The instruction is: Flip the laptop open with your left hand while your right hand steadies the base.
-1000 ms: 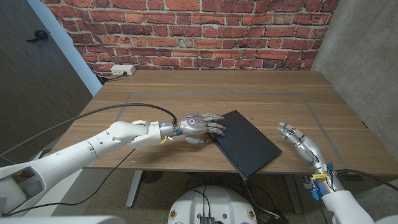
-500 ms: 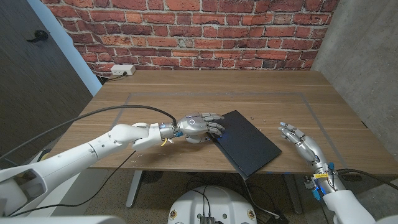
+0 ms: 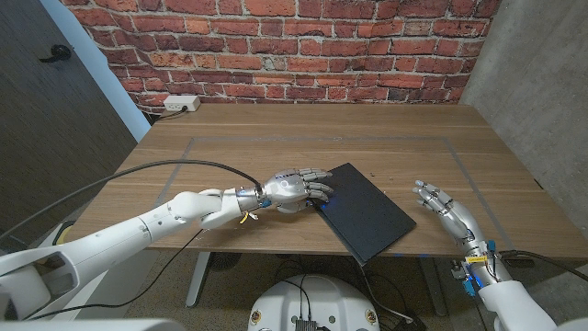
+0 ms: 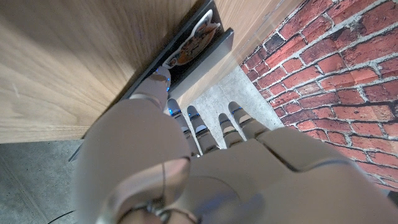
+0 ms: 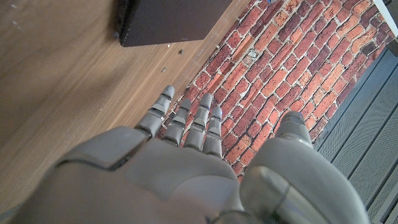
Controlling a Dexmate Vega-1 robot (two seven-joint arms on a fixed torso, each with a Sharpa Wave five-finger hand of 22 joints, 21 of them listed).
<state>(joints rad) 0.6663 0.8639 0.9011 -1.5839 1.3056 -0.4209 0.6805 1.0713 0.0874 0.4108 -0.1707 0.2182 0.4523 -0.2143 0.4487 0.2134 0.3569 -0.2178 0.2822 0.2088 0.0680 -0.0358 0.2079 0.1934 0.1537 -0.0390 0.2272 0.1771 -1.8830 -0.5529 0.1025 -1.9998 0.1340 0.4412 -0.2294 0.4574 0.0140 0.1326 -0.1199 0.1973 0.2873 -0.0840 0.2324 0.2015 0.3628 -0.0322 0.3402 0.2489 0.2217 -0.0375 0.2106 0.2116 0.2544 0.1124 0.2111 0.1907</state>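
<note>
A black laptop (image 3: 364, 211), its lid slightly raised, lies askew near the front edge of the wooden counter (image 3: 276, 138), its long axis running diagonally from mid-counter toward the front edge, one corner jutting past that edge. The robot's left hand (image 3: 296, 189) sits at the laptop's left edge, fingers reaching onto or just over the lid's rim; the left wrist view shows the thumb tip at a slightly gaping seam of the laptop (image 4: 186, 53), though whether anything is truly pinched cannot be told. The right hand (image 3: 446, 213) waits apart from the laptop toward the counter's right edge, fingers spread and holding nothing, with the laptop's corner (image 5: 163, 20) ahead of its fingertips. The left hand is plainly the nearer; judging by this, the base is not yet steadied, so lifting the lid risks sliding the machine.
</note>
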